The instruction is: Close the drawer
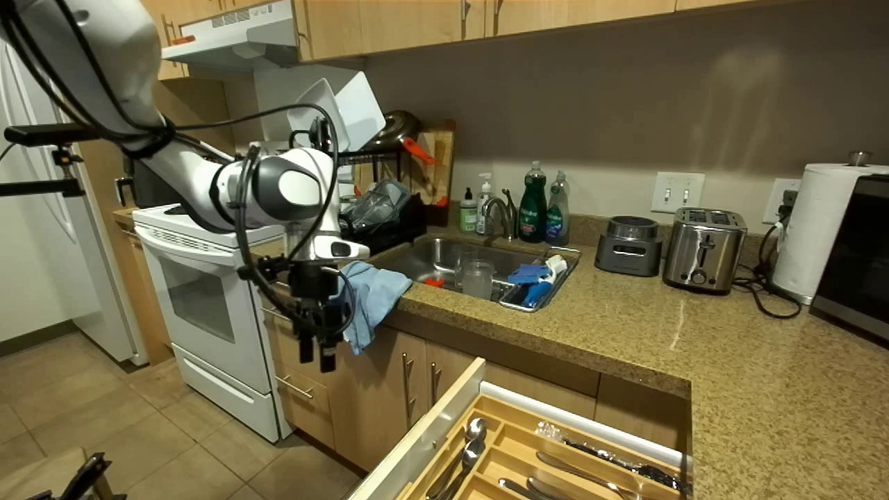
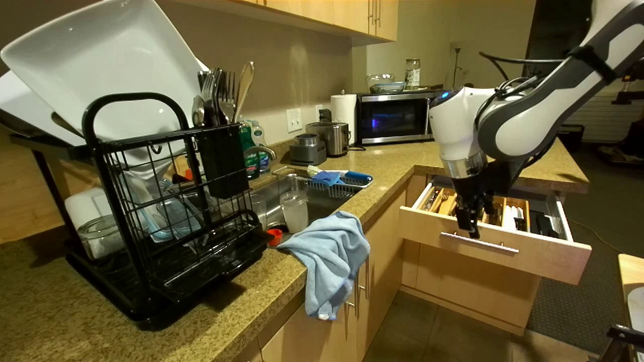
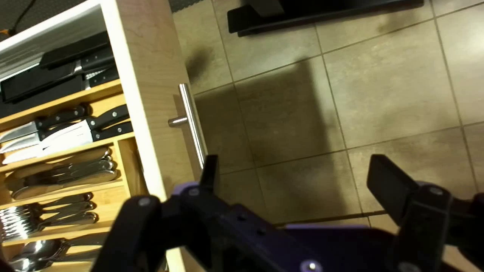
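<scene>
The tool (image 3: pixel 295 173) points downward, its fingers (image 3: pixel 389 185) spread wide, with floor tiles (image 3: pixel 283 113) showing between them in the wrist view. It hangs just outside the front of the drawer (image 2: pixel 548 260); in that view one finger hides part of the steel bar handle (image 3: pixel 193 124), and whether the two touch cannot be told. The drawer stands pulled out beneath the counter (image 1: pixel 785 389), at its inner corner. Inside, a wooden cutlery organizer (image 3: pixel 107 206) holds spoons (image 3: pixel 39 251), forks (image 3: pixel 72 207) and black-handled knives (image 3: pixel 109 117) in separate compartments. A light blue towel (image 2: pixel 329 261) drapes over the counter's front edge beside the stainless-steel sink (image 1: pixel 430 257), where a translucent cup (image 1: pixel 478 279) stands. At one end of the sink a wire caddy (image 1: pixel 519 307) carries a blue sponge (image 1: pixel 528 273) and a blue-handled brush (image 1: pixel 536 294). Behind the sink, near the faucet (image 1: pixel 511 226), a green dish soap bottle (image 1: pixel 533 205) and a blue dish soap bottle (image 1: pixel 557 215) stand upright side by side. Farther along the counter come a gray blender base (image 1: pixel 628 251) and, just beside it, a steel toaster (image 1: pixel 701 246), then a paper towel roll (image 1: pixel 819 229) and a microwave (image 2: pixel 395 118) past them. At the opposite side of the sink, a black dish rack (image 2: pixel 234 261) bears a large white square dish (image 2: pixel 100 65), tilted on its edge. Beyond that, a white range (image 1: pixel 198 298) stands well apart from the tool.
</scene>
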`<action>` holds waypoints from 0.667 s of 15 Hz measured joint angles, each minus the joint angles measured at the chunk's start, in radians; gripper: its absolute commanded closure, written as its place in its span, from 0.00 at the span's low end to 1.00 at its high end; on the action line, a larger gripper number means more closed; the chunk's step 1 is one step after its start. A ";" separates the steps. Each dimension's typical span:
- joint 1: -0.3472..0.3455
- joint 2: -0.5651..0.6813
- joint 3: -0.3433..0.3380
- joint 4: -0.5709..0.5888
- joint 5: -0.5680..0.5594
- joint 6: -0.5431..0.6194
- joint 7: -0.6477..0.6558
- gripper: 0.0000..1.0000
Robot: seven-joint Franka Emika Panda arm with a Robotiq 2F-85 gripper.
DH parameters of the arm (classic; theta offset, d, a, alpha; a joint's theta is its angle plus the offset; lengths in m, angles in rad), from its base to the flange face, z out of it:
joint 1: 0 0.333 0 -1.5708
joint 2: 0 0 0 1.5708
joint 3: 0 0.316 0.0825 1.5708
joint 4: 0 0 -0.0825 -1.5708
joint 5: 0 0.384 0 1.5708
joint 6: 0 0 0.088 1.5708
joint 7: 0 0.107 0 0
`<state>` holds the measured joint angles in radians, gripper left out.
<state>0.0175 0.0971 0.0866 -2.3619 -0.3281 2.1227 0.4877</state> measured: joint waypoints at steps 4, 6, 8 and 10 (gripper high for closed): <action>0.043 0.149 -0.049 0.098 -0.155 0.001 0.117 0.00; 0.068 0.212 -0.080 0.147 -0.210 0.001 0.152 0.00; 0.092 0.265 -0.109 0.193 -0.256 0.000 0.175 0.00; 0.110 0.309 -0.131 0.235 -0.290 -0.001 0.191 0.00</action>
<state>0.1274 0.4059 -0.0439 -2.1265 -0.6184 2.1216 0.6786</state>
